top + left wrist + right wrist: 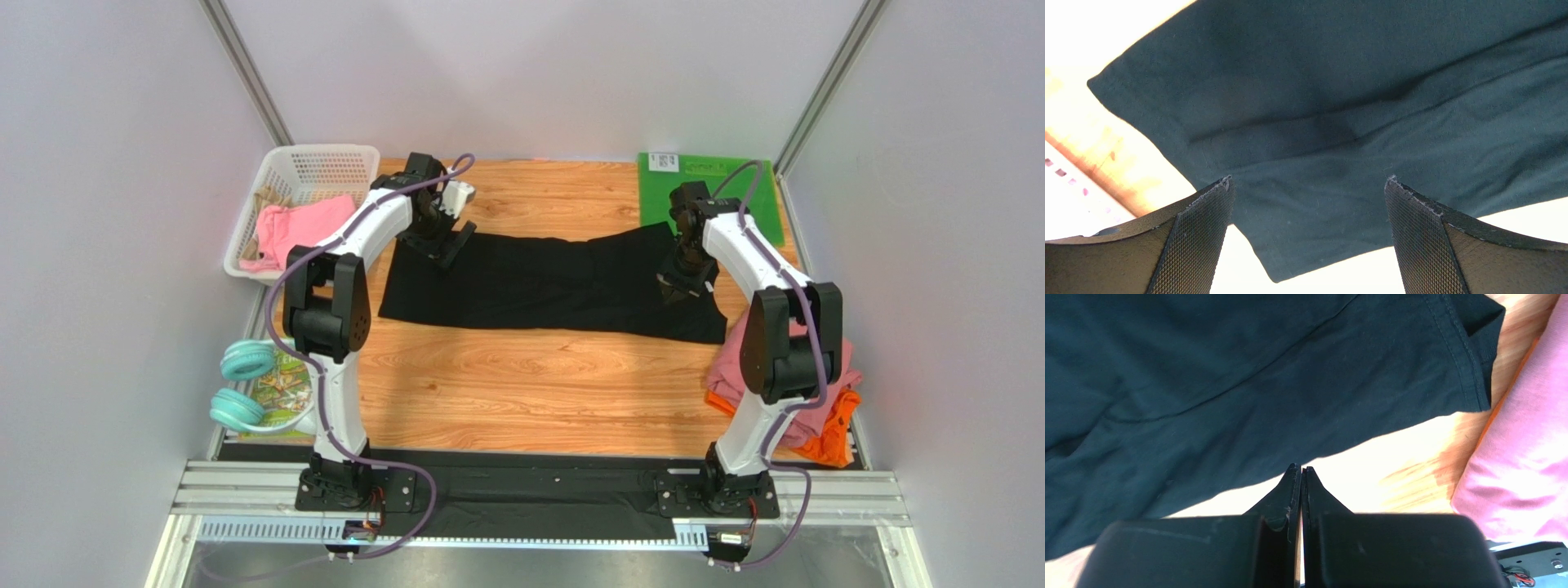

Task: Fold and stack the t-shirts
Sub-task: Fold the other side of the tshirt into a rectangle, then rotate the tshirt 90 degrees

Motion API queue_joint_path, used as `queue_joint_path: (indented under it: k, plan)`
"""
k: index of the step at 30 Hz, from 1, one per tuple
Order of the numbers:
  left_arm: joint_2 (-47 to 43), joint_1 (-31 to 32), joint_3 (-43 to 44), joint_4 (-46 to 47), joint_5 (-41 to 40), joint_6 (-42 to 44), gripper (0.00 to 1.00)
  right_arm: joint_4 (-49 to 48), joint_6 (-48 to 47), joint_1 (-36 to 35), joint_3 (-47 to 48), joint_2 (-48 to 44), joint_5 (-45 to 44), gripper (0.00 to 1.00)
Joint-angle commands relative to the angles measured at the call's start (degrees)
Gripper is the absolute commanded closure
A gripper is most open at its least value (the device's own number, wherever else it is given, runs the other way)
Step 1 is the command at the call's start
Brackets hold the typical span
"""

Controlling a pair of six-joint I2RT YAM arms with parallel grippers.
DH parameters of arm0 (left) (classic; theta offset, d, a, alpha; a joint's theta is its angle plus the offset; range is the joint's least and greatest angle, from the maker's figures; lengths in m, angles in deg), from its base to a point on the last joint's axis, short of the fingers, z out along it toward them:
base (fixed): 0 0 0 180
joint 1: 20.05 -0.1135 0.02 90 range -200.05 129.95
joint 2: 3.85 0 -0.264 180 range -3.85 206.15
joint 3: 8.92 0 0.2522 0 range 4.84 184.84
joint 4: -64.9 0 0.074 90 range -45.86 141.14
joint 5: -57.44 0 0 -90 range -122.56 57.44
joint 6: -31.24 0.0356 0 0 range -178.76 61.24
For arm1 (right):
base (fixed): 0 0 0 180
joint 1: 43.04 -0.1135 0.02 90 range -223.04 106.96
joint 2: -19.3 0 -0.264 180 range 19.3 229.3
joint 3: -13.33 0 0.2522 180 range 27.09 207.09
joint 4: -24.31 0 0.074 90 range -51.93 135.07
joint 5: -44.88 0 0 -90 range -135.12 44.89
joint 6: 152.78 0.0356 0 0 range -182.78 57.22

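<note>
Black t-shirt (540, 284) spread flat, mat label (664, 162) unreadable

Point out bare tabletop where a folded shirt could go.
Widest: the wooden table between the large black t-shirt and the near edge. Narrower: beyond the shirt, between the white plastic basket and the flat green mat. Crowded: right edge, dusty-pink shirt on orange shirt.

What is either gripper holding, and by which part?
Nothing visibly. The left gripper is open over the black t-shirt; the right gripper is shut by its edge, no cloth visibly pinched.
</note>
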Motion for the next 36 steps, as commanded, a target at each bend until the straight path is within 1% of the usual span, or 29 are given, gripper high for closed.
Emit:
queue_joint_path:
  k: [1,6,10,14,15,16,18,19,20,21,22,23,29,32,35,36]
  plan:
    - [2.22,0.17,0.60,-2.09,0.50,1.13,0.03,-1.65,1.37,0.08,1.74,1.40,-3.07,1.00]
    - [2.83,0.17,-4.57,-1.21,-0.73,2.71,0.03,-1.47,1.99,0.35,3.23,6.24,-3.34,1.00]
    - [2.40,0.35,-9.41,0.90,-4.24,4.82,0.03,-0.77,2.69,0.43,4.81,9.40,-2.89,1.00]
    - [-0.06,-0.01,-13.89,-0.15,-3.38,6.58,0.03,-0.42,2.69,0.43,5.70,11.08,-2.81,0.99]
    - [-0.76,-0.01,-15.73,-0.67,-3.11,6.93,0.03,-0.33,2.69,0.43,5.79,11.34,-2.46,0.96]
    - [-2.33,-0.01,-16.62,-1.81,-2.85,7.19,0.03,-0.15,2.43,0.43,5.44,11.26,-2.02,0.85]
    - [-4.27,-0.01,-19.59,-3.13,-1.09,7.72,0.03,-0.41,2.17,0.35,4.47,10.21,-1.84,0.75]
    - [-6.20,-0.01,-20.57,-4.71,-0.13,7.81,0.03,-1.03,1.99,0.43,3.68,9.68,-2.02,0.66]
    - [-7.26,-0.01,-21.45,-5.51,1.62,7.90,0.04,-1.03,1.99,0.43,2.72,8.80,-2.28,0.67]
    - [-8.32,-0.01,-23.38,-6.21,2.25,8.07,0.03,-0.51,1.99,0.43,2.27,8.36,-3.06,0.70]
    - [-10.42,-0.01,-24.35,-6.91,2.69,8.34,0.04,-0.07,1.99,0.43,2.10,8.01,-3.51,0.81]
    - [-11.31,-0.01,-25.41,-7.36,3.39,8.60,0.04,0.54,1.73,0.52,2.18,7.83,-3.86,0.84]
    - [-18.51,0.26,-32.53,-11.57,6.73,9.57,0.04,1.78,0.85,0.87,1.22,7.04,-4.57,0.86]
    - [-22.73,0.78,-36.74,-12.10,7.18,9.48,0.04,1.69,0.67,1.49,1.13,6.77,-4.57,0.87]
    - [-24.93,1.14,-37.98,-12.81,7.70,9.22,0.04,1.08,-0.03,2.19,3.14,8.43,-3.08,0.87]
    - [-25.20,1.66,-38.07,-13.24,8.05,8.96,0.04,1.51,-0.20,2.28,5.67,9.40,-2.55,0.88]
